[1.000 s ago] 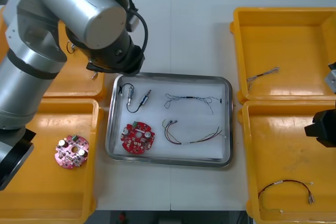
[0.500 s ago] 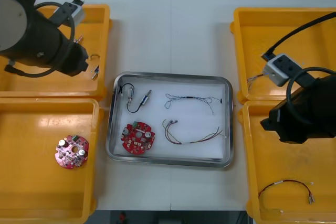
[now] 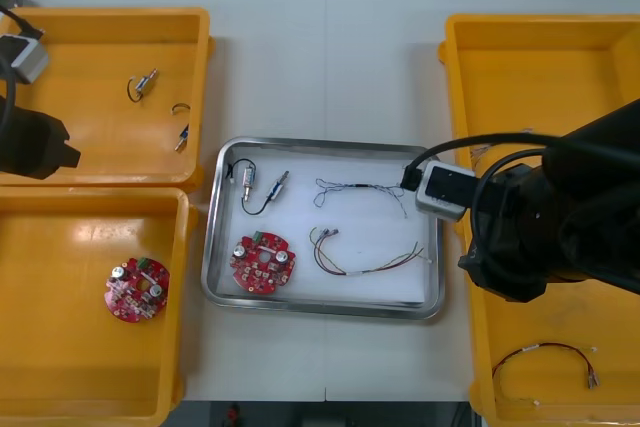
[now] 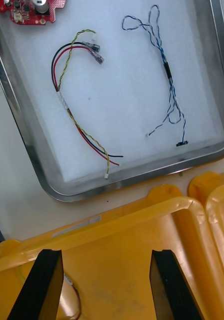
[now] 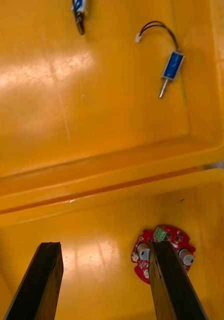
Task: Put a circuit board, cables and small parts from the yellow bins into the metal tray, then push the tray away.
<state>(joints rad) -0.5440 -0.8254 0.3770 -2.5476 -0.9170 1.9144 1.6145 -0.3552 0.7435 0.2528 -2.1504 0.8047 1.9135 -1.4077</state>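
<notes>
The metal tray sits mid-table, white inside. It holds a red circuit board, two small metal parts, a twisted blue and white cable and a red and yellow cable. My right arm hangs over the right bins beside the tray's right rim. Its gripper is open above the bin wall, with the red and yellow cable and blue and white cable beyond. My left arm is at the table's left edge, its gripper open over a bin near another circuit board.
The near left bin holds a second circuit board. Small metal parts lie in the far left bin, also seen from the left wrist. A red and black cable lies in the near right bin. The far right bin stands behind the arm.
My left arm has swung from the tray's far left corner out to the table's left edge. My right arm has come in from the right edge to the tray's right side.
</notes>
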